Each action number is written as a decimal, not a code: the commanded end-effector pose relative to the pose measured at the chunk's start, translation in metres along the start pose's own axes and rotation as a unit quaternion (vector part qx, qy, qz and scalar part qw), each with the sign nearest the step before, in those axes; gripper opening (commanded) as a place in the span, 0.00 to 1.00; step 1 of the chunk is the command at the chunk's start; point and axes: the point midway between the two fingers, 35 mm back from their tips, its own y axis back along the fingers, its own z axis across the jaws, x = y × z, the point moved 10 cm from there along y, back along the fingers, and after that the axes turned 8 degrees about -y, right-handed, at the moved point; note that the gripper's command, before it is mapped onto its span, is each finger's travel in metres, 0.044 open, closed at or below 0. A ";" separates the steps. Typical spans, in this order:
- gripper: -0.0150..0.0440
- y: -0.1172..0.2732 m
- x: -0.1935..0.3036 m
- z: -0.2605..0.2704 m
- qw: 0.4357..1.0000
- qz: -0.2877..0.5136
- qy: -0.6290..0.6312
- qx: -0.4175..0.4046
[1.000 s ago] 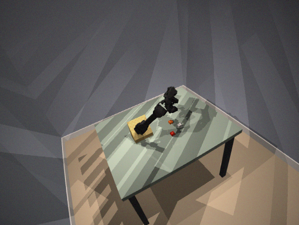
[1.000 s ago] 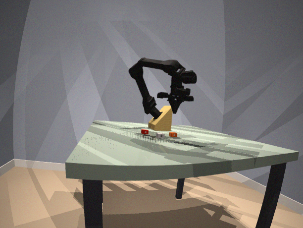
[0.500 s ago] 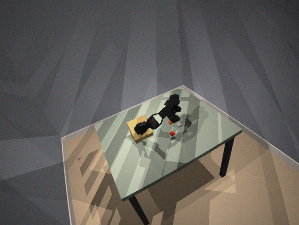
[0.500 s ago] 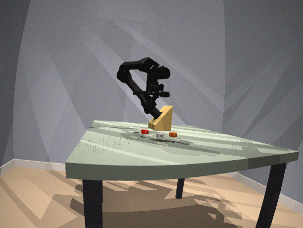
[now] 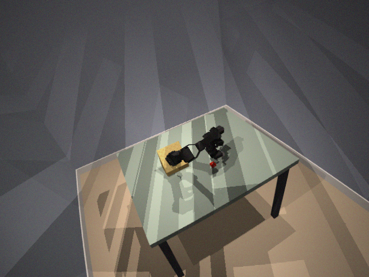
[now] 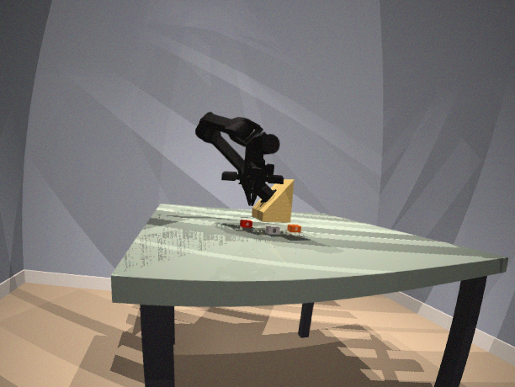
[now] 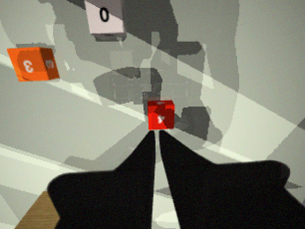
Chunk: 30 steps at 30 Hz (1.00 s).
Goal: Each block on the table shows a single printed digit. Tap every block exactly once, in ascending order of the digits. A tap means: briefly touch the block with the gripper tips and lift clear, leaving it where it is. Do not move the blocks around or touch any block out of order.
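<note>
My gripper (image 6: 251,204) (image 7: 156,134) is shut with nothing between its tips. It hangs above the table, and in the wrist view its tips point at the near edge of the red block (image 5: 213,164) (image 6: 246,224) (image 7: 160,115), without visible contact. The red block shows a small digit that looks like 4. A pale block (image 6: 273,230) (image 7: 106,17) shows a 0 and is cut by the top edge of the wrist view. An orange block (image 6: 294,228) (image 7: 30,65) shows a 3, at the left of the wrist view. The arm hides the pale and orange blocks in the top view.
A yellow wooden wedge (image 5: 163,152) (image 6: 282,210) (image 7: 36,214) stands at the arm's base, behind the blocks in the exterior view. The green table (image 5: 160,223) (image 6: 236,269) carries strong striped shadows, including the arm's own.
</note>
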 end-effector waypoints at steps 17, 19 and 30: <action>0.29 -0.041 0.003 -0.003 1.000 -0.002 0.000 0.006; 0.29 -0.044 0.003 -0.003 1.000 -0.002 0.000 0.006; 0.29 -0.052 0.004 -0.003 1.000 -0.002 0.000 0.007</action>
